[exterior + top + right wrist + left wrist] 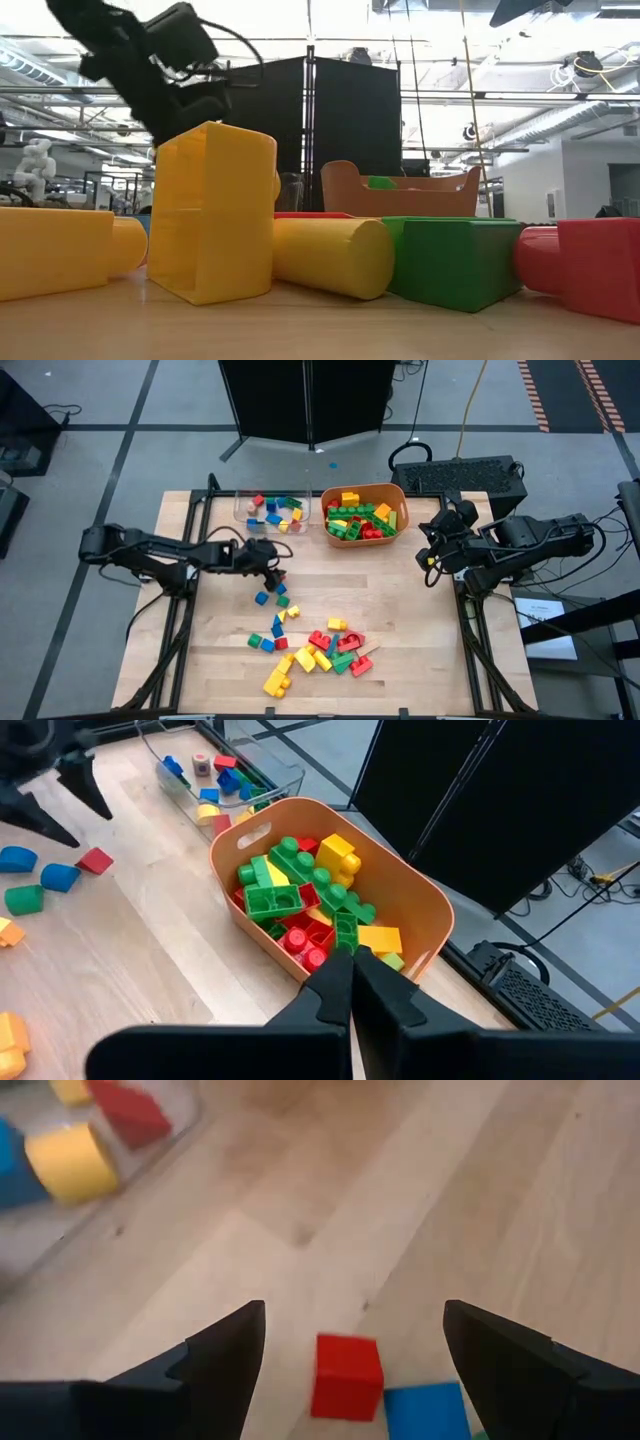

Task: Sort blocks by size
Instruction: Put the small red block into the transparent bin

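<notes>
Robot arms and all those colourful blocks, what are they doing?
They are sorting toy blocks by size. The left gripper hangs open over a small red cube on the wooden table, holding nothing. Small pieces lie in the clear tray, bigger bricks in the orange tub. A loose pile of blocks waits near the front. The right gripper is shut and empty, waiting beside the tub.

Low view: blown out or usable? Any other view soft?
Low view: ceiling lights flare white, left arm a dark silhouette; a row of blocks fills the foreground, blocking most of the table. Left wrist view: tray contents are smeared soft; red cube between the open left gripper stays fairly crisp. High view: even light.
</notes>
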You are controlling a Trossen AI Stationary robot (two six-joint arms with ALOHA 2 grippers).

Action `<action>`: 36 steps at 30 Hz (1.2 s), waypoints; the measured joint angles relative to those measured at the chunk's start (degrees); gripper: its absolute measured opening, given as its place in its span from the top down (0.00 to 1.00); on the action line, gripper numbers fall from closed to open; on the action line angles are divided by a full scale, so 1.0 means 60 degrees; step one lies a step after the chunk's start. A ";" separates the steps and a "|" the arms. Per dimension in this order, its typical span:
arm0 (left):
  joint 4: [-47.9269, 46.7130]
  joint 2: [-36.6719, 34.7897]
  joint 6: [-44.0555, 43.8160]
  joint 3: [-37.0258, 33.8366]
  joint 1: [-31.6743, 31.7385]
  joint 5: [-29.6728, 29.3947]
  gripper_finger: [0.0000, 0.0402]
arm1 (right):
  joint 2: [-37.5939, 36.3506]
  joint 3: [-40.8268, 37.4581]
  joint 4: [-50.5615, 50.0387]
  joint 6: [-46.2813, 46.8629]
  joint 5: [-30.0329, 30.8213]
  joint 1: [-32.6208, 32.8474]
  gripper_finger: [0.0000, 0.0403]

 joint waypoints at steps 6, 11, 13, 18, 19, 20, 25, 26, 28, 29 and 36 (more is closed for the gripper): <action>0.0198 0.0000 -0.0780 -0.0786 -0.0673 -0.1491 0.23 | 0.0003 0.0000 0.0005 0.0067 -0.0007 -0.0001 0.99; 0.1166 0.0000 -0.1104 -0.1307 -0.0838 -0.1951 0.23 | 0.0000 0.0000 0.0007 0.0052 -0.0007 0.0000 0.99; 0.1310 0.0000 -0.1125 -0.1348 -0.0918 -0.1921 0.23 | 0.0000 0.0000 0.0007 0.0043 -0.0004 -0.0004 0.99; 0.1875 0.0000 -0.1118 -0.1348 -0.1155 -0.1925 0.23 | 0.0000 0.0000 0.0007 0.0033 0.0018 -0.0004 0.99; 0.1889 0.0005 -0.1117 -0.1348 -0.1207 -0.1951 0.23 | 0.0000 0.0000 0.0007 0.0033 0.0018 -0.0004 0.99; 0.1898 0.0090 -0.1116 -0.1348 -0.1255 -0.2011 0.23 | 0.0000 0.0000 0.0007 0.0033 0.0022 -0.0004 0.99; 0.2205 0.0917 -0.1117 -0.1348 -0.1414 -0.2081 0.23 | 0.0000 0.0000 0.0007 0.0040 0.0025 -0.0004 0.99; 0.2294 0.1126 -0.1114 -0.1348 -0.1447 -0.2085 0.23 | 0.0000 0.0000 0.0007 0.0044 0.0025 -0.0004 0.99; 0.2553 0.1590 -0.1134 -0.1352 -0.1499 -0.2213 0.23 | 0.0001 0.0000 0.0007 0.0044 0.0025 -0.0004 0.99; 0.2776 0.1841 -0.1153 -0.1331 -0.1493 -0.2300 0.23 | 0.0000 0.0000 0.0007 0.0044 0.0025 -0.0004 0.99; 0.3822 0.3208 -0.1454 -0.1283 -0.1480 -0.2291 0.24 | 0.0000 0.0000 0.0007 0.0051 0.0025 -0.0004 0.99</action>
